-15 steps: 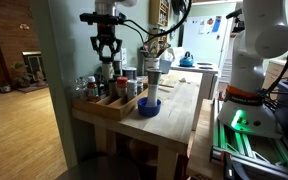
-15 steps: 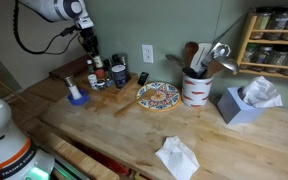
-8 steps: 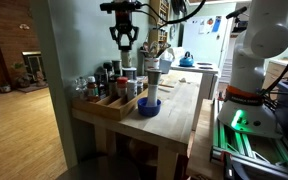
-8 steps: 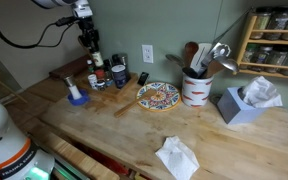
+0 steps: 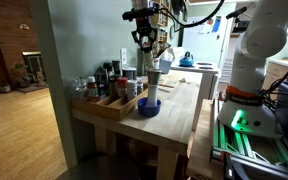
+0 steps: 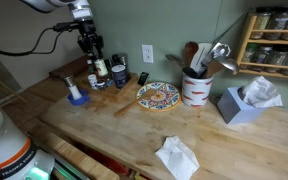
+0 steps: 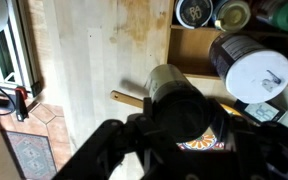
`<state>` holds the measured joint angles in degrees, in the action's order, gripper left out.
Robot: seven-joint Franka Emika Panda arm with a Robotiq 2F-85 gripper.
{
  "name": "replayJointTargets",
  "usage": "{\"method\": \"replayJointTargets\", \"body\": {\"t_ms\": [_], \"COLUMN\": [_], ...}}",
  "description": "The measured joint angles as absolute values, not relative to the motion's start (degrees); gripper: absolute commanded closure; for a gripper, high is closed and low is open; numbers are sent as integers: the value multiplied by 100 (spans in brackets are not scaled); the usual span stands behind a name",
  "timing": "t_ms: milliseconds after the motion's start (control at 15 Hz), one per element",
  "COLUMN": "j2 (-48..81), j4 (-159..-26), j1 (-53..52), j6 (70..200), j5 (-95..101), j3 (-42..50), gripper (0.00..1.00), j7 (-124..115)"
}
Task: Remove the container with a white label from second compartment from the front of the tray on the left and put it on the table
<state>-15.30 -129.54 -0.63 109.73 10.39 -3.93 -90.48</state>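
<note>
My gripper (image 5: 144,36) is high above the wooden table (image 5: 179,120), right of the light-wood tray (image 5: 109,104) of jars at the table's left edge. It is shut on a pale round container with a dark lid, which sits between the jaws (image 7: 179,115) in the wrist view. Its label does not show there. In an exterior view the gripper (image 6: 89,47) hangs above the jars by the wall. The tray (image 7: 189,50) and a white-lidded jar (image 7: 256,70) show at the top right of the wrist view, with bare table (image 7: 94,60) below.
A blue bowl (image 5: 149,106) holding a white grinder stands beside the tray. A patterned plate (image 6: 158,96), a white crock of utensils (image 6: 194,88), a tissue box (image 6: 246,105) and a crumpled tissue (image 6: 176,157) are on the table. A spice rack (image 6: 274,40) hangs on the wall.
My gripper has risen from the tray with the container in it and moved right, away from the tray, over the table.
</note>
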Motion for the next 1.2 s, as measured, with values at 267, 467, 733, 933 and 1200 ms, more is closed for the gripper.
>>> {"method": "replayJointTargets", "body": {"t_ms": [267,467,733,933,1200], "j2": [-1651,-1627,-1571,-1457,-1311], "j4": [-13059,-13050,-13085,-13197,-13596], "j1": [-53,-9,298,522,695], "j6": [10973,10980,11123,11509,12355], "j5": [1045,1043,1022,937,632], "j3": [-419,-414,-149,158,419], "gripper": [70,70,70,70,70], "j7": [-9105,-9105,-8978,-8656,-8192]}}
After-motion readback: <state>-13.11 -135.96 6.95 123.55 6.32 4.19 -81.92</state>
